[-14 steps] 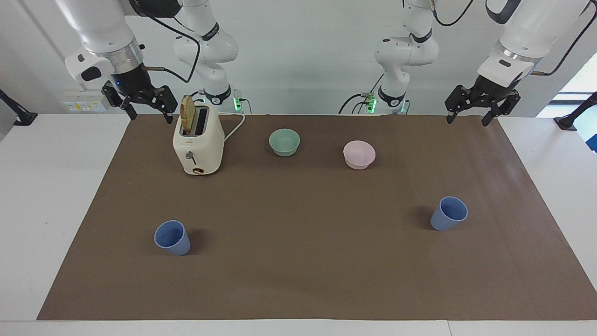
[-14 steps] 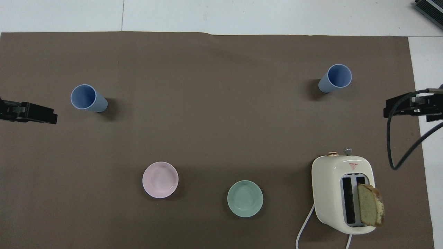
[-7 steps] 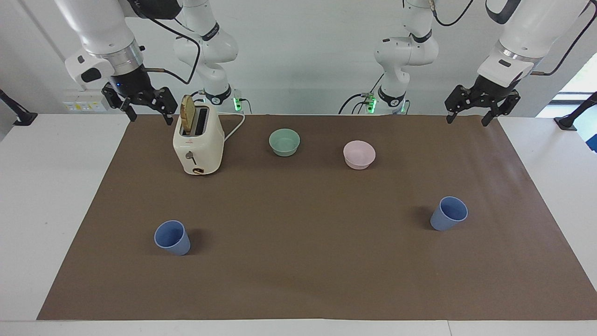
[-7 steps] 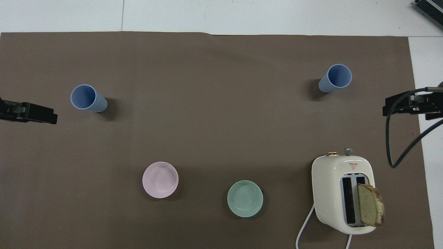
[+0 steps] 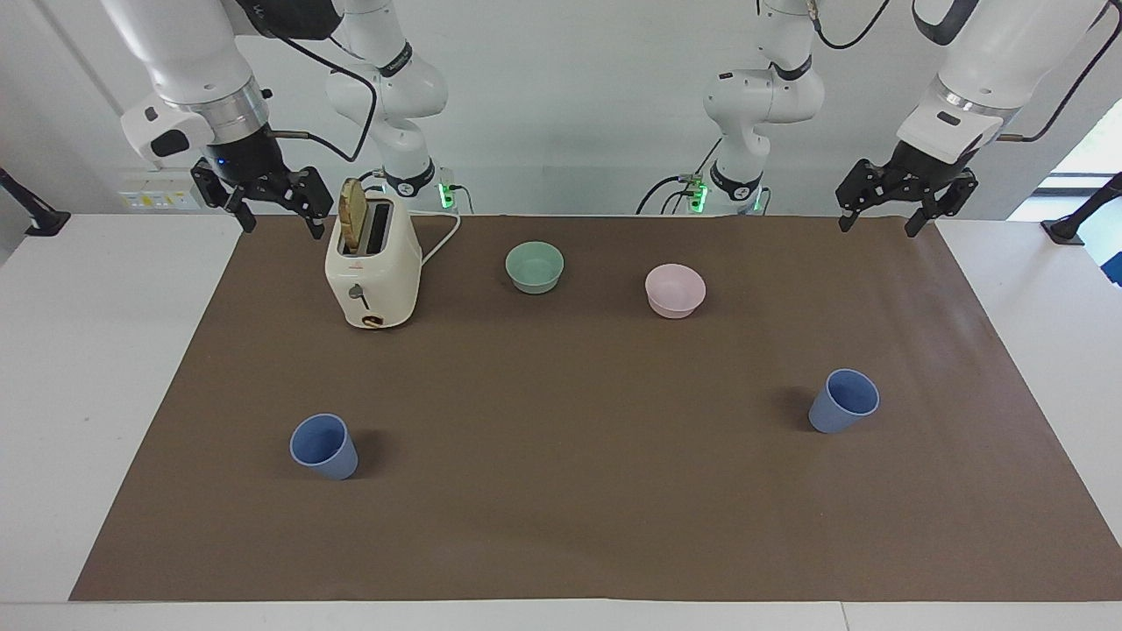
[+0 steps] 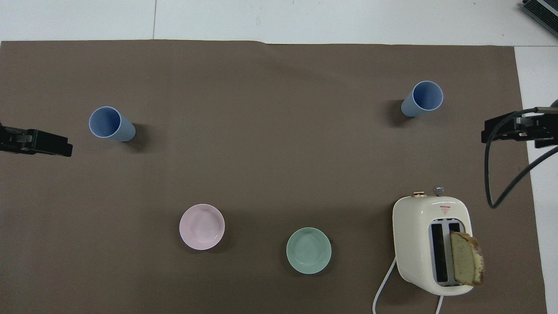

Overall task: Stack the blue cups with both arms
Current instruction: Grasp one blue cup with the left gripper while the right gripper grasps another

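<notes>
Two blue cups stand upright on the brown mat, well apart. One cup [image 5: 324, 447] [image 6: 422, 99] is toward the right arm's end of the table, the other cup [image 5: 843, 401] [image 6: 111, 124] toward the left arm's end. My right gripper [image 5: 282, 223] [image 6: 518, 130] hangs open and empty over the mat's edge beside the toaster. Over the middle of the mat's side at its own end of the table, my left gripper [image 5: 877, 226] [image 6: 35, 141] is open and empty too. Both grippers are high above the table and far from the cups.
A cream toaster [image 5: 372, 272] [image 6: 431, 244] with a bread slice in one slot stands near the right arm's base, its cord trailing toward the robots. A green bowl [image 5: 535, 265] [image 6: 308, 250] and a pink bowl [image 5: 675, 289] [image 6: 202, 226] sit nearer to the robots than the cups.
The right gripper has drifted slightly over the mat's edge. The left arm, the cups and the bowls have not moved.
</notes>
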